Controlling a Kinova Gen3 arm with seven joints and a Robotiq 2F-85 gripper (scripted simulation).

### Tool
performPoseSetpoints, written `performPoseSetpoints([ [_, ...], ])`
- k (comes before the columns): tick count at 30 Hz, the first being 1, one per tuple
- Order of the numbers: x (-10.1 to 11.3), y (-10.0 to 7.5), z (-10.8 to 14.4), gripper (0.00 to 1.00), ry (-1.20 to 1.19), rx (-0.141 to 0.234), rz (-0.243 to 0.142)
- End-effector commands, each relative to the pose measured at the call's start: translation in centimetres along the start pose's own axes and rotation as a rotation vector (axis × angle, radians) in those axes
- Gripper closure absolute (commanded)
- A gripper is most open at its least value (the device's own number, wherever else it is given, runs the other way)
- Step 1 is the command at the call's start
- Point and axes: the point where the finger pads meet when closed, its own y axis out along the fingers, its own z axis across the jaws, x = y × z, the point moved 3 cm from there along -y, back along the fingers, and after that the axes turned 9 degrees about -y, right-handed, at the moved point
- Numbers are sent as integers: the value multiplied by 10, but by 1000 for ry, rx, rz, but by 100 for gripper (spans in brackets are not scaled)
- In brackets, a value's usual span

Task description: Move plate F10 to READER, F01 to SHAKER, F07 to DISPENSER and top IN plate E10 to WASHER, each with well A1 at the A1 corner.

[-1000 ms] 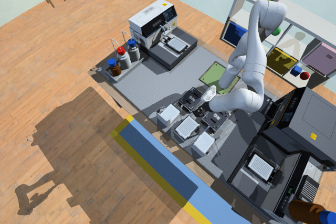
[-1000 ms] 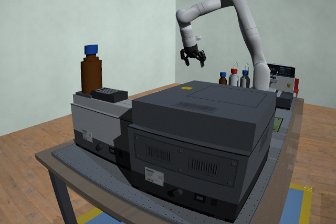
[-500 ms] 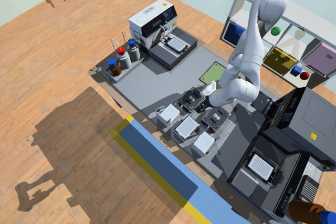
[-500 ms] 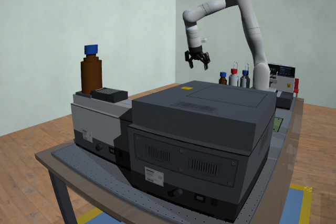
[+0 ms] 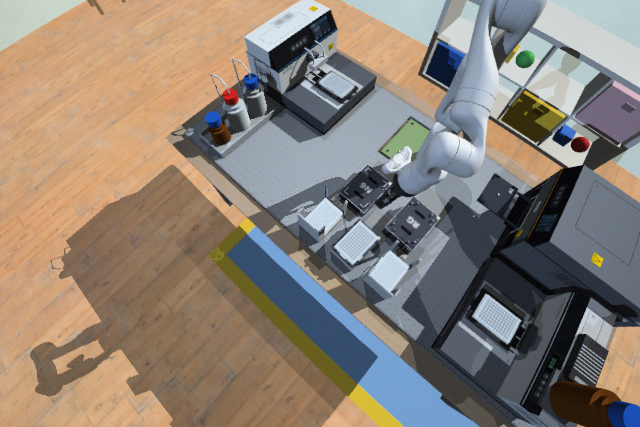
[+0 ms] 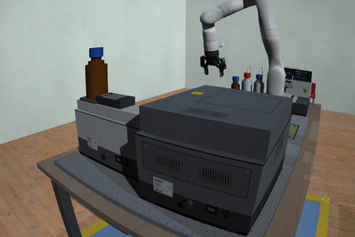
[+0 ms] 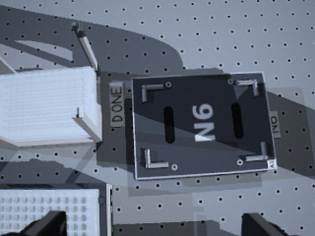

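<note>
My gripper [image 6: 213, 67] is open and empty, pointing down, high above the deck. In the wrist view the empty dark nest N6 [image 7: 202, 125] is further up the picture than its fingertips. The white DONE rack [image 7: 46, 105] with a white plate on top of its stack stands to the left of N6. A white plate [image 7: 48, 209] lies at the bottom left; from above it is the middle plate [image 5: 355, 241], between the DONE rack [image 5: 320, 215] and another white rack [image 5: 387, 272]. One plate sits on the instrument by the bottles [image 5: 336, 83], another on the front right instrument [image 5: 496, 316]. Plate labels are unreadable.
The empty RG nest [image 5: 412, 220] is beside N6 [image 5: 364, 187]. A large dark instrument [image 5: 584, 226] has an empty dark tray [image 5: 498, 193] out in front. Several bottles [image 5: 235, 109] stand at the deck's far left. A green pad [image 5: 408, 137] lies by the arm base.
</note>
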Motion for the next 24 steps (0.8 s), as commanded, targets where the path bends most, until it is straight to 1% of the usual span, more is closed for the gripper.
performPoseSetpoints([
  [1,1,3,7,0,17,-4,-35],
  [7,2,9,19,0,44,-6,-89],
  [9,2,9,19,0,44,-6,-89],
  [21,5,20,42,0,99,-11,-195],
  [22,5,22,45,0,117,-13,-231],
  [23,5,23,48,0,124,-14,-244],
  [24,6,25,51,0,124,-14,-244],
])
